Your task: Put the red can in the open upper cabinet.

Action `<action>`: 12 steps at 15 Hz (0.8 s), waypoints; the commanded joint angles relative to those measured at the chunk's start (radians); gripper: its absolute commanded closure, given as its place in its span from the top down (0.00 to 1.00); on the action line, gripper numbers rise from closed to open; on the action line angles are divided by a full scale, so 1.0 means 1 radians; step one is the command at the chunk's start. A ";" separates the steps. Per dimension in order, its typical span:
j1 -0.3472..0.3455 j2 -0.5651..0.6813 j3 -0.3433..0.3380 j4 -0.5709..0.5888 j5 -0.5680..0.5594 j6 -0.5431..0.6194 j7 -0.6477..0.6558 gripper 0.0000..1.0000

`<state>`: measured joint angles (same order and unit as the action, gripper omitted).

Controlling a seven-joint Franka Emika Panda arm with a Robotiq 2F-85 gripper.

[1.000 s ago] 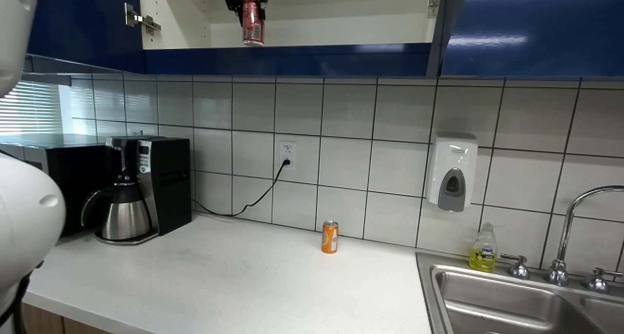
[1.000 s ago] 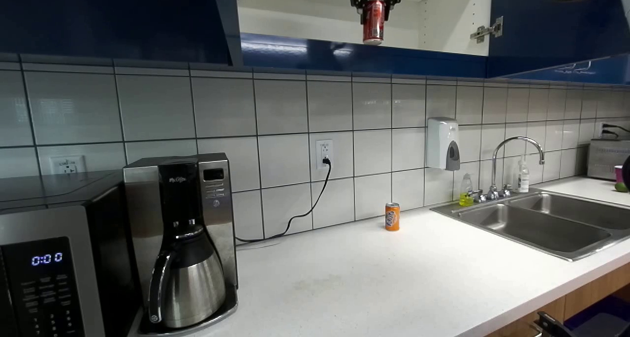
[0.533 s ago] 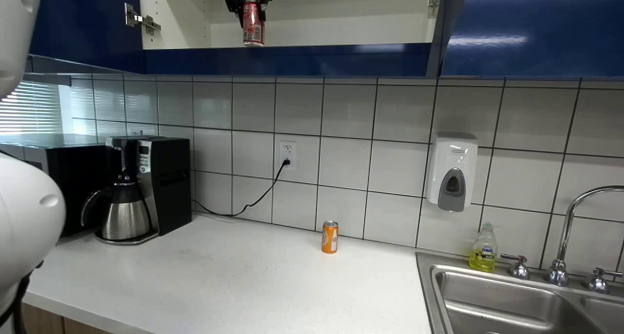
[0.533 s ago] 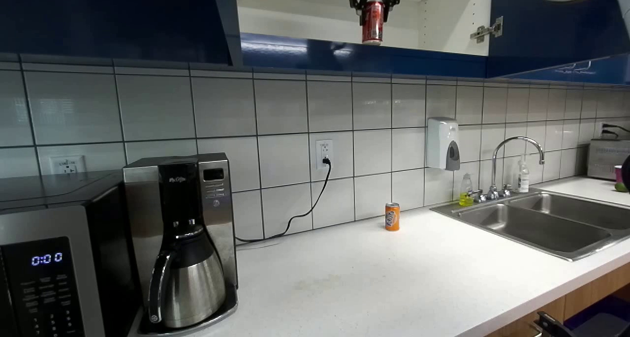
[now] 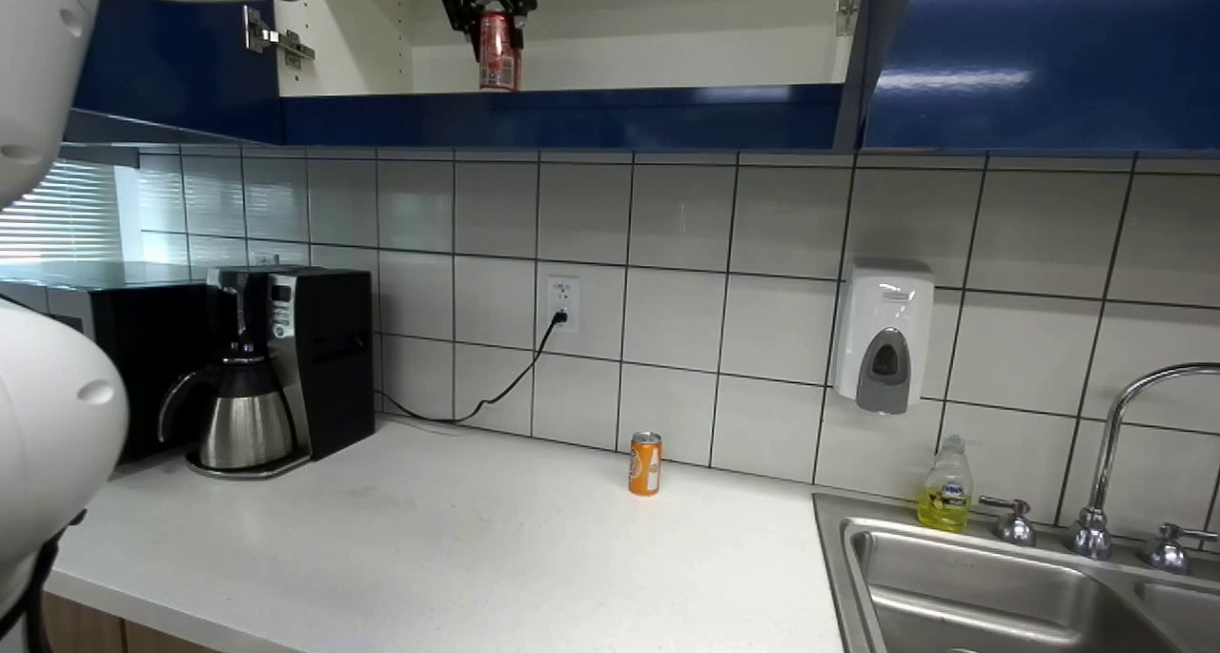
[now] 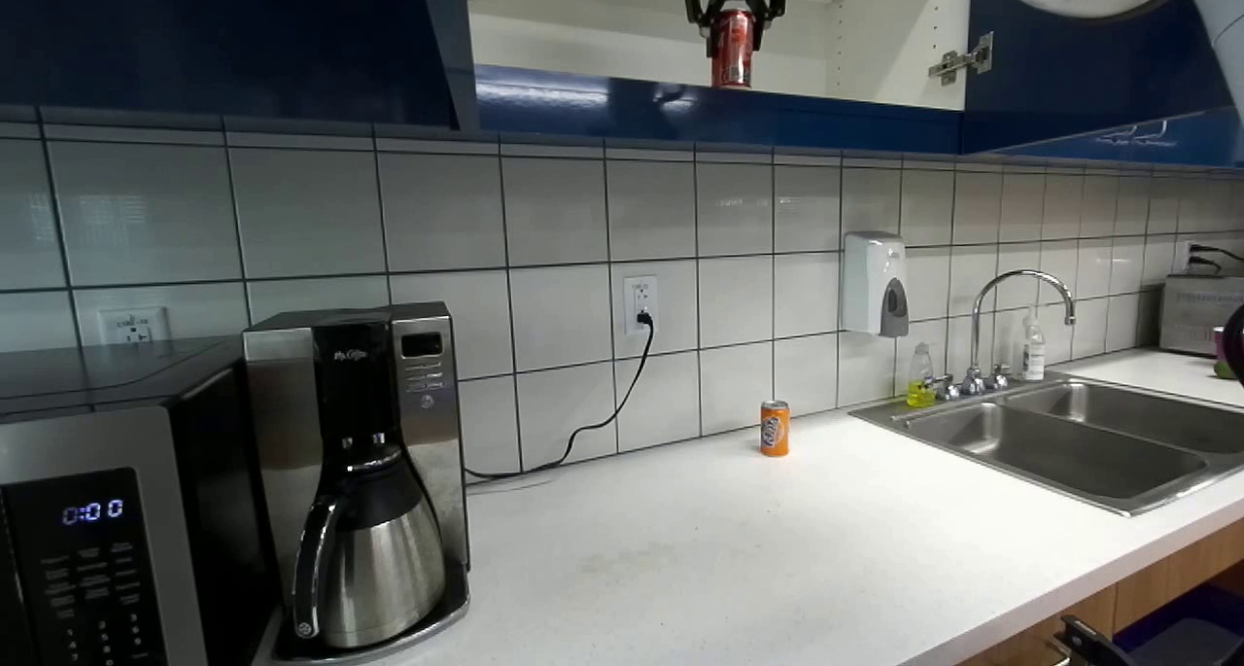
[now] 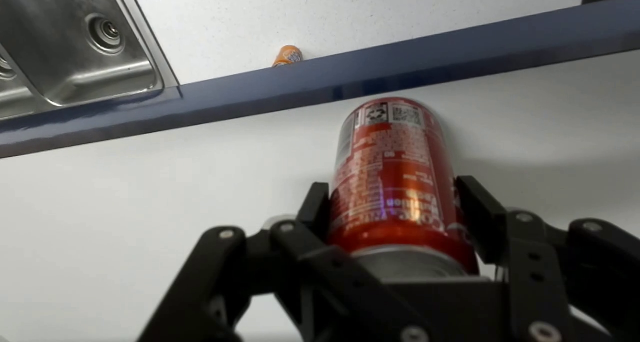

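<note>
My gripper [image 5: 498,43] is shut on the red can [image 5: 498,70], with one black finger against each side near its silvery top. The can hangs upright in the opening of the open upper cabinet [image 5: 667,48], close behind its blue front edge; its very bottom is hidden by that edge in both exterior views. The gripper [image 6: 734,42], can [image 6: 732,67] and cabinet [image 6: 583,34] also show in an exterior view. In the wrist view the can [image 7: 395,152] is over the white shelf [image 7: 150,207] between the fingertips [image 7: 392,181]; whether it touches the shelf I cannot tell.
The blue front edge [image 7: 280,90] runs along the shelf. The hinged blue door [image 6: 1088,63] stands open at the cabinet's side, beside the arm. Below, an orange can [image 5: 645,464] stands on the counter [image 5: 477,539], with a coffee maker [image 5: 329,357] and a sink [image 5: 972,586].
The gripper and can have moved slightly down and further in over the shelf. The can's bottom, earlier visible just above the blue edge, is now cut off by it.
</note>
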<state>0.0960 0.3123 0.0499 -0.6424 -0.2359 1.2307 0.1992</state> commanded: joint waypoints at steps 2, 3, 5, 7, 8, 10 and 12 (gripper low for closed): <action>0.002 0.032 -0.003 0.067 0.000 -0.023 0.010 0.41; 0.002 0.034 -0.003 0.069 -0.001 -0.023 0.008 0.41; 0.001 0.038 -0.003 0.073 0.002 -0.024 0.009 0.75; 0.000 0.039 -0.004 0.075 0.002 -0.026 0.009 0.98; -0.001 0.039 -0.003 0.076 0.004 -0.026 0.008 1.00; -0.002 0.039 -0.003 0.078 0.006 -0.025 0.009 1.00; -0.001 0.039 -0.002 0.079 0.007 -0.028 0.008 1.00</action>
<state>0.0959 0.3334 0.0490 -0.6048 -0.2358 1.2307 0.1993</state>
